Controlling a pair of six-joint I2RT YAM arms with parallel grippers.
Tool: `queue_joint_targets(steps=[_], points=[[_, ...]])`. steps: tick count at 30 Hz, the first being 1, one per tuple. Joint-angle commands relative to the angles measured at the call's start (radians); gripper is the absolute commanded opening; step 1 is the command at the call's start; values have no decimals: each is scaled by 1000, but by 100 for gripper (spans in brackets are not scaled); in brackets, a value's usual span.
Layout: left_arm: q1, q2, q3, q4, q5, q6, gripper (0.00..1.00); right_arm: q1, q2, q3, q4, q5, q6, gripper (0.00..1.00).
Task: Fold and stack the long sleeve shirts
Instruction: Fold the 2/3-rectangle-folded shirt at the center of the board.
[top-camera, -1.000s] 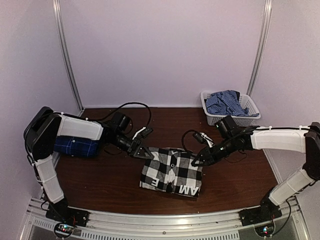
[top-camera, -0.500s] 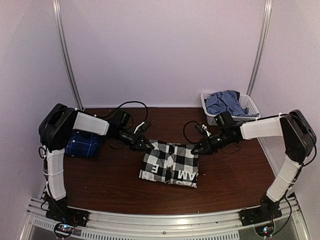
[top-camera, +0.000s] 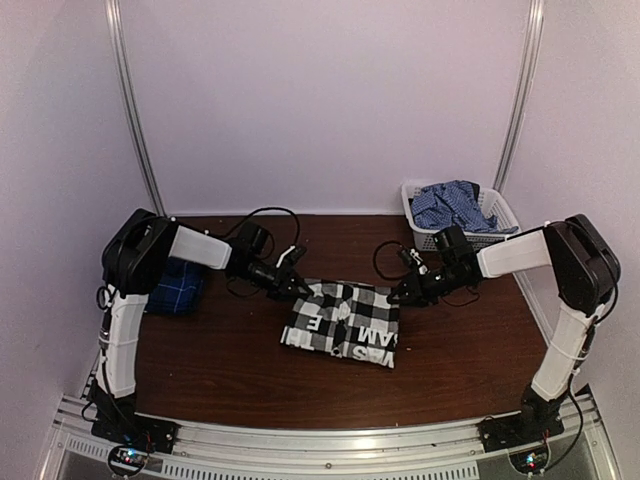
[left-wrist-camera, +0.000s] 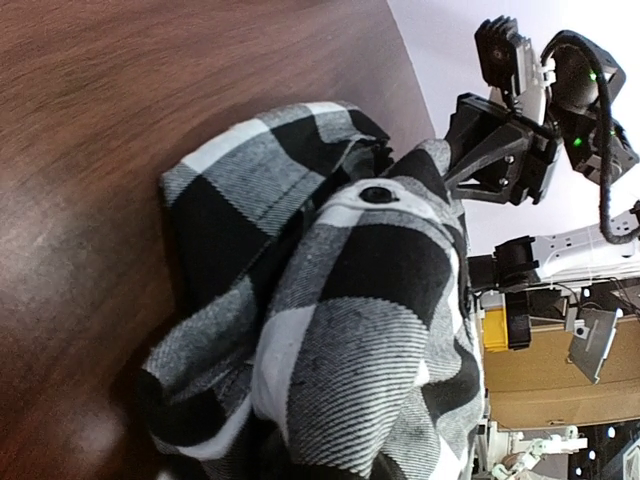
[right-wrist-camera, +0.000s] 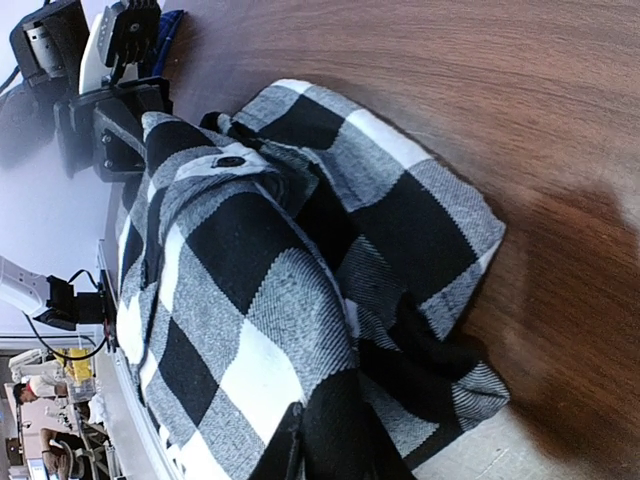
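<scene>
Shirt in hand: the checked shirt is laid folded mid-surface, its long axis running left to right.
Grip, left: the left claw is clenched on the far-left corner, with cloth bunched up toward it.
Grip, right: the right claw is clenched on the far-right corner.
Key relation: the bundle is spread to the near side of both claws, each arm being at its own corner.
Stack target: the plaid shirt is seen at the left, well apart. The left arm is nearer, so a leftward carry is judged likely.
Basket: set at the far right, with blue cloth held inside.
</scene>
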Motion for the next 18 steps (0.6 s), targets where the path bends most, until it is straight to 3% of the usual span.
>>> queue_joint_targets(steps=[1,10,18], points=[[13,41,57,-56,-122,22,16,-12,34,2,11,99,-8,18],[15,13,100,-145,-281,80,26,-16,4,0,-43,250,-22,18],[15,-134,38,-130,-368,118,35,-16,-182,-61,-97,340,-22,27]])
